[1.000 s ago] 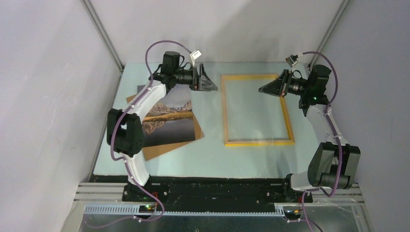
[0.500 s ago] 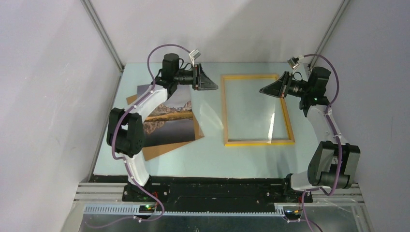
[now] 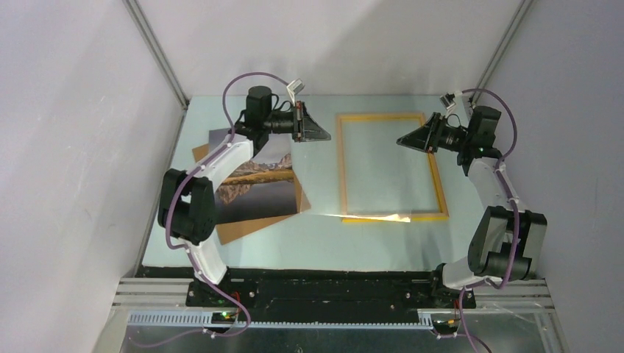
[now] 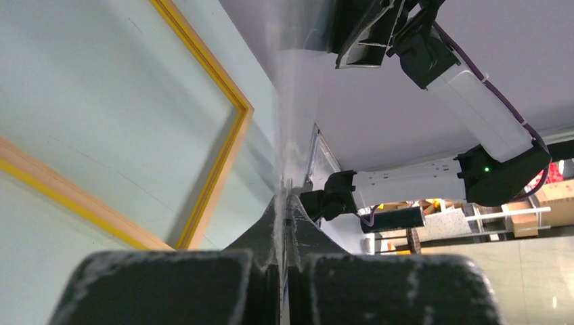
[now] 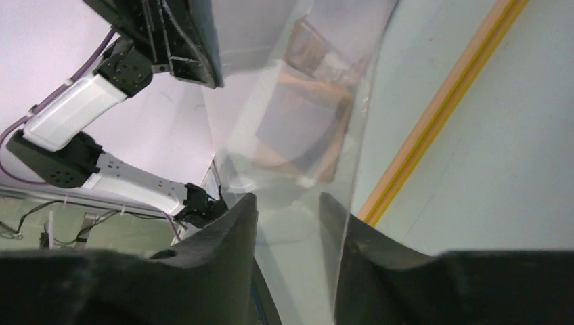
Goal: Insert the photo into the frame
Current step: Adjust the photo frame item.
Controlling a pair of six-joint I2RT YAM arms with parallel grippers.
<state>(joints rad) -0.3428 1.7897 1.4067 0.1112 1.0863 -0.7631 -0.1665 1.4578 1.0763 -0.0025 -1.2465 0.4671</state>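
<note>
Left fingers (image 4: 203, 284) are pinched shut on the edge of a clear pane (image 5: 291, 122) held above the frame (image 3: 343, 169), while right fingers (image 5: 203, 271) straddle its other edge, grip uncertain, seemingly lifting it away so the photo (image 3: 257, 191), left of the frame on the desk (image 3: 324, 243), can go in.

Your top view is bright and even, with soft light from above and just faint shadows on the pale teal table (image 3: 316, 243). There's 1 hot white-yellow glare streak along the near edge of the clear thin sheet (image 3: 368, 198), right over the yellow-orange wooden frame (image 3: 379, 116). In both wrist views the black fingers (image 4: 169, 284) of the left gripper (image 4: 283, 203) and the right gripper (image 5: 288, 203) are blurry up close. The right view also catches the photo and its brown backing, smeary through the sheet.
</note>
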